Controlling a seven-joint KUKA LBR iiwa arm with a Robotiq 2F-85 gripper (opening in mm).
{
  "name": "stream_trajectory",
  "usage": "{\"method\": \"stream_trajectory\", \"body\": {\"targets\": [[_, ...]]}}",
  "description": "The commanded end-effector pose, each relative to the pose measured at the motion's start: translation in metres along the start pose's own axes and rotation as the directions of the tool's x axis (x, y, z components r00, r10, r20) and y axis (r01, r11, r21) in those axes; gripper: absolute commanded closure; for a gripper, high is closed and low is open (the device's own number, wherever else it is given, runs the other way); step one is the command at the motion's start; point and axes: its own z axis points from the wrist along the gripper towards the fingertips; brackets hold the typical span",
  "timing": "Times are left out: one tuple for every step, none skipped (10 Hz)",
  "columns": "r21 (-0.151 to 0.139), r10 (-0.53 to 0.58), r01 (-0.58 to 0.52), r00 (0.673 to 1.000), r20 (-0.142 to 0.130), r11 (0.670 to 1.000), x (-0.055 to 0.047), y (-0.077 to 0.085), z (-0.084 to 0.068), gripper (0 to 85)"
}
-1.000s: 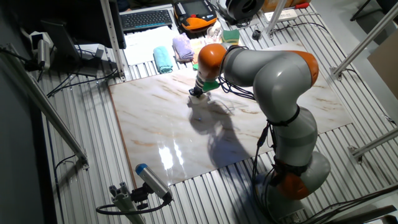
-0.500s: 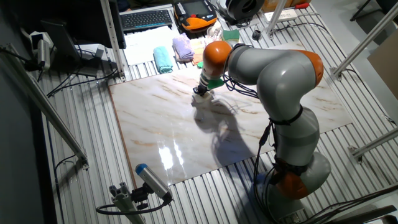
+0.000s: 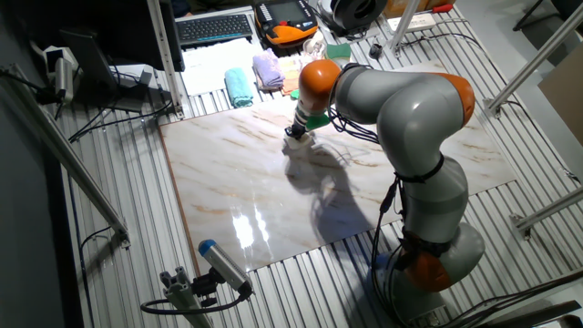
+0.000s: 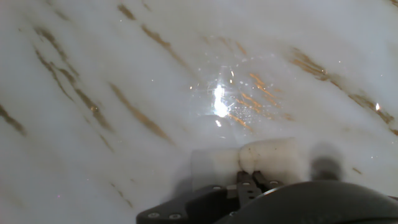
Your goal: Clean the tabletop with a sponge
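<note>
Fingers (image 4: 252,180) clenched on the sponge (image 4: 267,158), pressed onto the marble worktop (image 3: 228,173). Sponge blurred in hand view, visible at the fingertips in fixed view.

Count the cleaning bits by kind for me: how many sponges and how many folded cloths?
Sponges: 2, the cream sponge in the gripper and a green-and-yellow sponge.
Folded cloths: 3, a teal cloth, a lilac cloth and a peach-orange cloth.
Total: 5.
</note>
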Motion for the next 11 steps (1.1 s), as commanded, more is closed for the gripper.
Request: {"method": "stream_trajectory", "body": {"targets": [[0.002,-0.002,0.002,1.000,0.001,1.000,-0.0001,0.0000,0.0007,85.0],[0.008,-0.003,0.003,1.000,0.005,1.000,-0.0001,0.0000,0.0013,85.0],[0.011,-0.002,0.002,1.000,0.009,1.000,-0.0004,0.0002,0.0020,85.0],[0.034,-0.010,0.009,1.000,0.015,0.999,-0.0009,0.0005,0.0019,85.0],[0.034,-0.011,0.011,1.000,0.015,0.999,-0.0013,0.0004,0.0016,85.0],[0.034,-0.011,0.011,1.000,0.018,0.999,-0.0018,0.0007,0.0019,85.0],[0.053,-0.017,0.016,1.000,0.024,0.998,-0.0025,0.0010,0.0022,85.0],[0.059,-0.020,0.019,0.999,0.028,0.998,-0.0031,0.0013,0.0029,85.0],[0.059,-0.020,0.018,0.999,0.033,0.998,-0.0042,0.0024,0.0050,85.0],[0.059,-0.017,0.015,0.999,0.039,0.998,-0.0054,0.0035,0.0072,85.0],[0.061,-0.014,0.012,0.999,0.044,0.998,-0.0067,0.0046,0.0077,85.0]]}}
